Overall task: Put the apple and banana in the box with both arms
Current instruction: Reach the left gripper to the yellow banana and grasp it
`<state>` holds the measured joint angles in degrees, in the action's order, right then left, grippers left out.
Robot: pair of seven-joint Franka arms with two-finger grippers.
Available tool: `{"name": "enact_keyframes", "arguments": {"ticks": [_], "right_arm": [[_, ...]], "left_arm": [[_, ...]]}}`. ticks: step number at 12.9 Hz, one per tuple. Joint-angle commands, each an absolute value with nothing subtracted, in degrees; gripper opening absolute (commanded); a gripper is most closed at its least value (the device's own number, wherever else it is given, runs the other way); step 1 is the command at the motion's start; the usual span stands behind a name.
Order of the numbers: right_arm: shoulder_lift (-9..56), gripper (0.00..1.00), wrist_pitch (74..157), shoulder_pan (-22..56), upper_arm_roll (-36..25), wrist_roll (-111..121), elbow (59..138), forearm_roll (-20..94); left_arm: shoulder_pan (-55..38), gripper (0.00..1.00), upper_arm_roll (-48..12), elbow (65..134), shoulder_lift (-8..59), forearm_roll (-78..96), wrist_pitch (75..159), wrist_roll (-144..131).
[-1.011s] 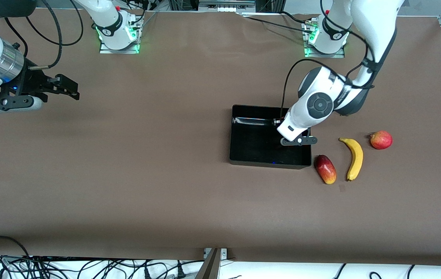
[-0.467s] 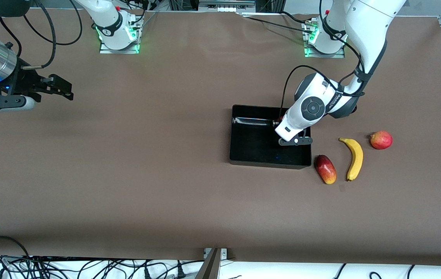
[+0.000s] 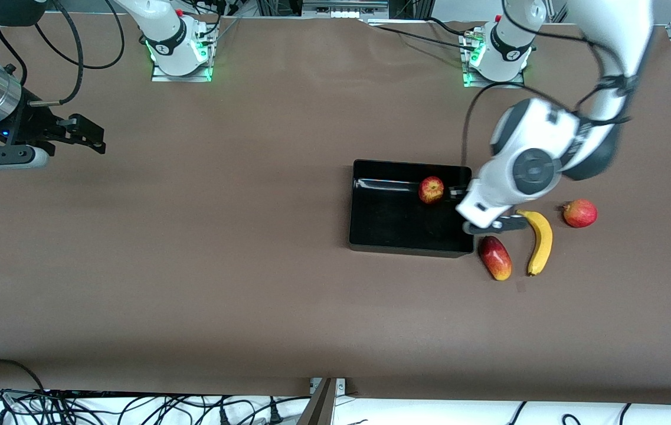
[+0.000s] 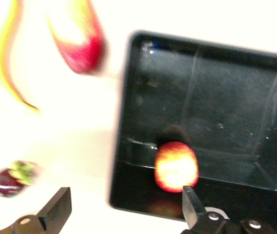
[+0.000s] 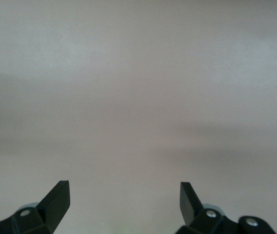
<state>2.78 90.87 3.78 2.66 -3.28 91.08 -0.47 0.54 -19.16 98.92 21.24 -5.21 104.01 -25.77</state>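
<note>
While the apple (image 3: 431,190) lay inside the black box (image 3: 370,236), close to the wall farthest from the front camera and toward the left arm's end, the left gripper (image 3: 491,224) hung in the air over the box's end wall and the strip of table beside it, its fingers spread wide and holding nothing. From the left wrist camera the apple (image 4: 176,166) sat on the box floor (image 4: 226,97) just ahead of one spread finger (image 4: 192,207). The banana (image 3: 540,241) rested on the brown table (image 3: 223,265) outside the box, toward the left arm's end, its upper tip next to the left gripper. Between banana and box, nearer the front camera, lay an oval red-and-yellow fruit (image 3: 495,257). A round pinkish-red fruit (image 3: 580,213) sat just past the banana toward the left arm's end. The right gripper (image 3: 84,133) waited over bare table at the right arm's end, well apart from everything, its fingers (image 5: 55,202) also spread and empty.
</note>
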Motion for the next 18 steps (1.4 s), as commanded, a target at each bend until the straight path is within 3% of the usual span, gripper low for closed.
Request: {"name": "enact_keyframes", "arguments": {"ticks": [1, 8, 11, 12, 13, 15, 16, 18], "right_arm": [[3.1, 1.00, 90.6, 3.3, 3.3, -3.4, 90.1, -1.1], [3.2, 1.00, 91.6, 3.2, 3.3, -3.3, 90.2, -1.3], [3.2, 1.00, 92.0, 3.3, 3.3, -3.3, 90.1, -1.1], [3.2, 1.00, 92.1, 3.3, 3.3, -3.3, 90.1, -1.1], [3.2, 1.00, 92.1, 3.3, 3.4, -3.3, 90.1, -1.1], [3.2, 1.00, 92.5, 3.3, 3.4, -3.3, 90.1, -1.1], [3.2, 1.00, 92.8, 3.3, 3.4, -3.3, 90.1, -1.0], [3.2, 1.00, 92.9, 3.3, 3.4, -3.3, 90.1, -1.0]], "left_arm": [[7.7, 1.00, -19.2, 97.7, 23.5, -8.4, 103.8, -10.2], [19.6, 1.00, -19.2, 99.0, 33.6, -14.2, 121.7, 20.5], [22.1, 1.00, -19.2, 105.2, 35.9, -15.8, 134.2, 22.1], [22.9, 0.87, -19.2, 106.8, 35.9, -16.4, 136.1, 22.2], [22.9, 0.44, -19.2, 106.9, 35.9, -16.8, 136.2, 22.4], [23.3, 0.11, -19.2, 106.9, 36.4, -16.8, 136.4, 22.9], [23.3, 0.00, -19.2, 106.8, 36.3, -16.8, 136.1, 23.3], [23.3, 0.00, -19.2, 106.4, 35.8, -16.8, 135.4, 23.1]]}}
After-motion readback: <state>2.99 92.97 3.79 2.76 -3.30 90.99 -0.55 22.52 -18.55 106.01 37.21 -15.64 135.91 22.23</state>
